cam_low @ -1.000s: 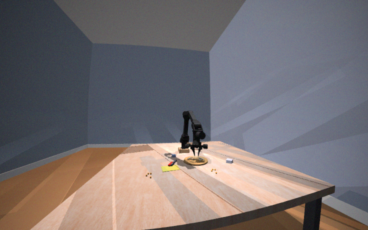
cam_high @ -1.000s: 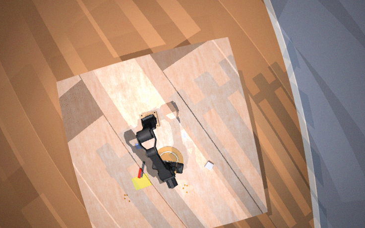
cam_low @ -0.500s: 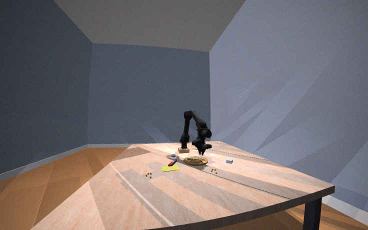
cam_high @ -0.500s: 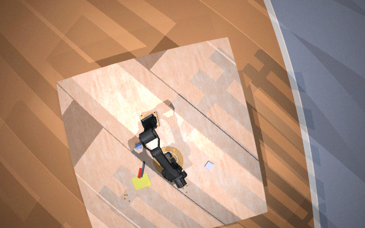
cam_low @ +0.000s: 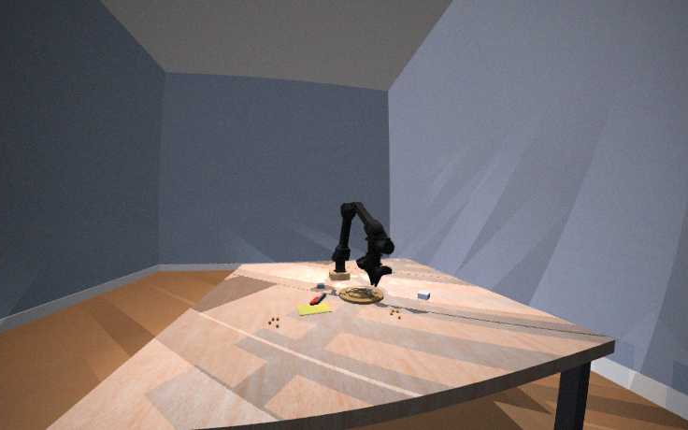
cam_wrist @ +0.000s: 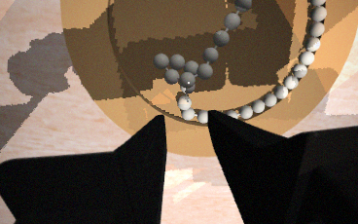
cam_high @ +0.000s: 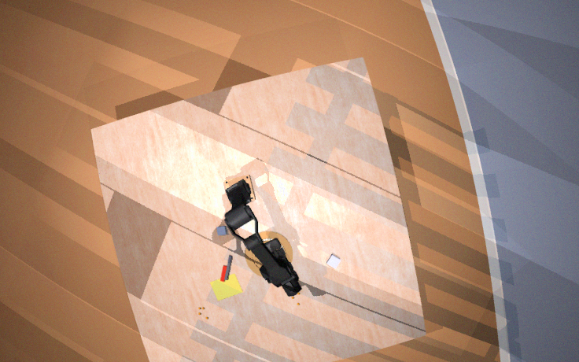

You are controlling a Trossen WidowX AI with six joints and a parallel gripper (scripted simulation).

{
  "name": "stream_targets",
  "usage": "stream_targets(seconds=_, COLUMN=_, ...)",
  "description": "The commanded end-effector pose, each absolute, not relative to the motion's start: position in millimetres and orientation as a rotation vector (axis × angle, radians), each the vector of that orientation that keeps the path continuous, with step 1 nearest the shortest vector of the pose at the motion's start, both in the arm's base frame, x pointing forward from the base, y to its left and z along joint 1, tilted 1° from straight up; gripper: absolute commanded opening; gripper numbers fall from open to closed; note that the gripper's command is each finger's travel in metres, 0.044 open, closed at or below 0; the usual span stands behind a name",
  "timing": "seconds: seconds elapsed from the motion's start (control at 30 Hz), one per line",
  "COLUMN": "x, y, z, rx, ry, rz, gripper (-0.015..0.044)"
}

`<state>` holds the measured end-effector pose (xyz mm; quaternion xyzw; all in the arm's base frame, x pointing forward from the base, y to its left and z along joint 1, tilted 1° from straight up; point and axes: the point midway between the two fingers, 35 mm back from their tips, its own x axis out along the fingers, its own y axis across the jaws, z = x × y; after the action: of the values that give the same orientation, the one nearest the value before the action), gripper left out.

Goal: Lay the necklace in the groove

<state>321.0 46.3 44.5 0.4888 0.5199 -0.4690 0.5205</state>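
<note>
The round bead board (cam_high: 288, 248) (cam_low: 360, 303) (cam_wrist: 338, 29) lies on the table in front of the arm. The pearl necklace (cam_low: 360, 292) (cam_wrist: 306, 58) lies on it. In the wrist view its beads follow the groove along the right and bottom. Near my fingertips the string turns inward to a small bunch of beads, and a strand runs up across the middle. The groove's left side shows no beads. My gripper (cam_low: 374, 284) (cam_wrist: 186, 120) is partly open, its tips over the board's near edge, with nothing held between them. The arm hides part of the board in the top view.
A yellow note (cam_high: 226, 287) (cam_low: 313, 309) and a red and dark pen-like object (cam_high: 223, 273) (cam_low: 315, 300) lie left of the board. A blue block (cam_high: 221, 230) (cam_low: 321, 285) is near the arm. A white block (cam_high: 333, 260) (cam_low: 423, 294) stands right. Small orange balls lie in two groups.
</note>
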Motion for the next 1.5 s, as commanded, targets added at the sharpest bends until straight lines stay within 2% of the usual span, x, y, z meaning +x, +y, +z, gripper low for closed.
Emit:
stream_targets(seconds=0.0, x=321.5, y=46.3, z=45.6, rx=1.173, ry=1.244, rz=-1.121, gripper=0.0120)
stream_targets(seconds=0.83, x=319.7, y=47.4, z=12.9, rx=1.175, ry=1.251, rz=-1.133, gripper=0.0120)
stream_targets(seconds=1.0, x=320.4, y=46.9, z=15.5, rx=1.171, ry=1.248, rz=-1.129, gripper=0.0000)
stream_targets(seconds=1.47, x=320.4, y=46.9, z=15.5, rx=1.171, ry=1.248, rz=-1.129, gripper=0.0000)
